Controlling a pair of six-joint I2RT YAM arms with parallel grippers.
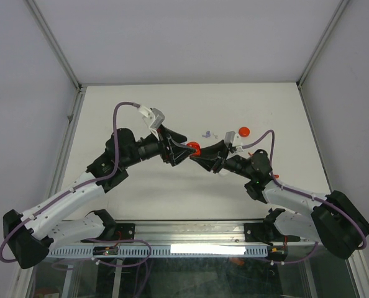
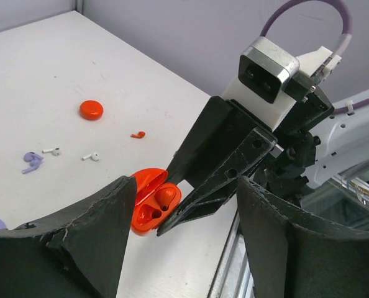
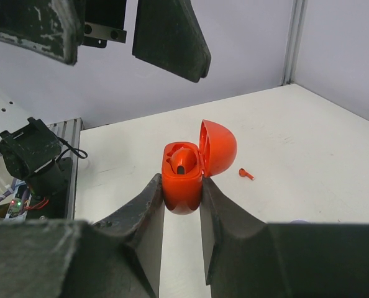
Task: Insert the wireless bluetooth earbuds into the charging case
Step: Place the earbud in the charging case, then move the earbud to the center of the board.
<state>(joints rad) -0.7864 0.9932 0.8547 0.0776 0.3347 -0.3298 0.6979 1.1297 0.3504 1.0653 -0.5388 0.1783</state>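
1. The right gripper (image 3: 181,186) is clamped tight on the red charging case (image 3: 183,183), and the lid (image 3: 218,148) is flipped open.
2. One red earbud (image 3: 181,162) sits inside the case, down in a slot.
3. The left gripper (image 2: 186,181) hovers just beside the case, jaws spread wide with nothing between them.
4. A second red earbud (image 2: 138,134) lies loose on the table (image 2: 60,62).
5. The white earbuds (image 2: 91,156) and lilac earbuds (image 2: 31,161) lie farther off, near a red disc (image 2: 91,110).

You had bright, even light from above; the white desk (image 1: 172,186) carried only faint, soft shadows. Wrist views were soft in the near foreground.
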